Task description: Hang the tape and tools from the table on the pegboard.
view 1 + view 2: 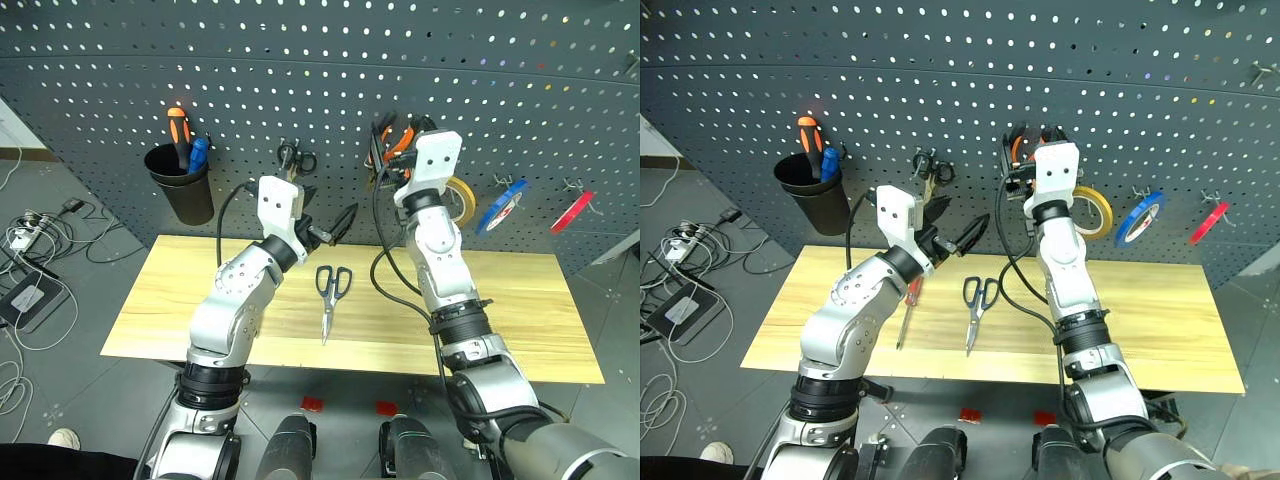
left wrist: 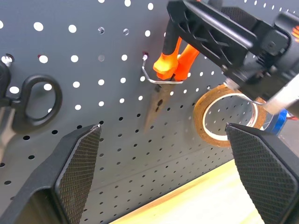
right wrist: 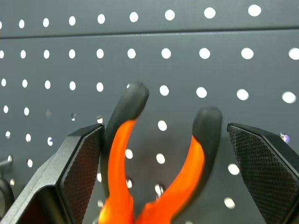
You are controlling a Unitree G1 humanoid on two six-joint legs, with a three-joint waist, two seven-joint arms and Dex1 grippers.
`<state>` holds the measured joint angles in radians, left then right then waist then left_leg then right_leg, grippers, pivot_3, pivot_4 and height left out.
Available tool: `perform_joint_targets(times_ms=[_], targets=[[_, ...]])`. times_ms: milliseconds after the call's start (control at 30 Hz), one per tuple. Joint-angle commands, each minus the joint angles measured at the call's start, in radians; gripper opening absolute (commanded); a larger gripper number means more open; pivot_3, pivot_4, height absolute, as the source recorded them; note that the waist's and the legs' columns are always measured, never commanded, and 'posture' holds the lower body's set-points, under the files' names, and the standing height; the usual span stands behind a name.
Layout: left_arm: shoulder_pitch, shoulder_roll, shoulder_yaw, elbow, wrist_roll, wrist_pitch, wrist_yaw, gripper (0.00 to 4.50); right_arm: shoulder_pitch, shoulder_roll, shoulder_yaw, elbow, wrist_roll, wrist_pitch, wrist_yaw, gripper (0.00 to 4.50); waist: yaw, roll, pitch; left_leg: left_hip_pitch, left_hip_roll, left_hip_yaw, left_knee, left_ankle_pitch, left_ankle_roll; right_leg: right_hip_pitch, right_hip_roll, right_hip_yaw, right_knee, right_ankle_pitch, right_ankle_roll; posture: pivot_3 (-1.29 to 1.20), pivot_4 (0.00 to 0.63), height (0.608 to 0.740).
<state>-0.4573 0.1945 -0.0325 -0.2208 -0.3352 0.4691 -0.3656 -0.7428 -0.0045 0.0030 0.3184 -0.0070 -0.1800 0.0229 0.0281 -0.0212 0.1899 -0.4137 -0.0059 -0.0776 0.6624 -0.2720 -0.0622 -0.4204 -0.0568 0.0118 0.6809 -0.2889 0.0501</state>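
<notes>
Hanging from a hook on the pegboard (image 1: 120, 90), the pliers (image 3: 154, 177) carry themselves, so our right pincer (image 3: 163, 172) stands open around the handles, our left pincer (image 2: 163, 172) open and empty.

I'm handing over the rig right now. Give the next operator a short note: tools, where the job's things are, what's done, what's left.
Left tool: open, empty, facing the pegboard.
Right tool: open, its fingers either side of the pliers.
Done: pliers hang on a hook; red tape hangs on the pegboard at the far right.
Left: large scissors and red-handle screwdriver lie on the table.
Also on the board: small scissors, yellow tape, blue tape, cup with two screwdrivers.
</notes>
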Motion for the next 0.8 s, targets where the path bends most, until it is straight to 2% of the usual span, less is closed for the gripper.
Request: perform_joint_targets(times_ms=[33, 133, 333, 433, 600, 800], targets=[[-0.001, 0.003, 0.005, -0.035, -0.006, -0.018, -0.013, 4.5, 0.041, -0.015, 0.013, -0.161, 0.044, 0.076, 0.063, 4.48, 0.0, 0.0, 0.0, 0.0, 0.0, 0.0, 0.0, 0.0, 0.0, 0.0, 0.0, 0.0, 0.0, 0.0, 0.0, 0.21, 0.209, 0.74], [0.023, 0.003, 0.001, -0.057, -0.01, -0.007, -0.011, 4.5, 0.114, -0.036, 0.028, -0.293, 0.065, 0.169, 0.104, 4.48, 0.0, 0.0, 0.0, 0.0, 0.0, 0.0, 0.0, 0.0, 0.0, 0.0, 0.0, 0.0, 0.0, 0.0, 0.0, 0.19, 0.207, 0.74], [0.068, -0.012, 0.001, -0.093, -0.011, 0.037, 0.027, 4.5, 0.206, -0.1, 0.034, -0.425, 0.048, 0.281, 0.139, 4.48, 0.0, 0.0, 0.0, 0.0, 0.0, 0.0, 0.0, 0.0, 0.0, 0.0, 0.0, 0.0, 0.0, 0.0, 0.0, 0.17, 0.222, 0.74], [0.121, -0.011, -0.023, -0.109, 0.035, 0.074, 0.075, 4.5, 0.292, -0.158, 0.028, -0.504, 0.072, 0.32, 0.195, 4.48, 0.0, 0.0, 0.0, 0.0, 0.0, 0.0, 0.0, -0.001, 0.001, 0.0, 0.0, 0.001, -0.001, 0.0, 0.0, 0.17, 0.231, 0.74], [0.178, -0.011, -0.072, -0.103, 0.106, 0.122, 0.137, 4.5, 0.432, -0.254, 0.031, -0.605, 0.153, 0.386, 0.331, 4.48, -0.001, -0.001, 0.01, 0.002, 0.0, -0.001, 0.0, -0.004, 0.006, 0.002, 0.0, 0.001, -0.001, 0.0, 0.0, 0.14, 0.269, 0.74], [0.205, -0.013, -0.142, -0.023, 0.237, 0.194, 0.237, 4.5, 0.578, -0.395, 0.099, -0.654, 0.19, 0.306, 0.566, 4.48, -0.007, 0.001, 0.049, 0.015, 0.0, -0.002, 0.0, -0.007, 0.012, 0.015, 0.0, 0.003, -0.003, -0.001, 0.0, 0.11, 0.307, 0.74]])
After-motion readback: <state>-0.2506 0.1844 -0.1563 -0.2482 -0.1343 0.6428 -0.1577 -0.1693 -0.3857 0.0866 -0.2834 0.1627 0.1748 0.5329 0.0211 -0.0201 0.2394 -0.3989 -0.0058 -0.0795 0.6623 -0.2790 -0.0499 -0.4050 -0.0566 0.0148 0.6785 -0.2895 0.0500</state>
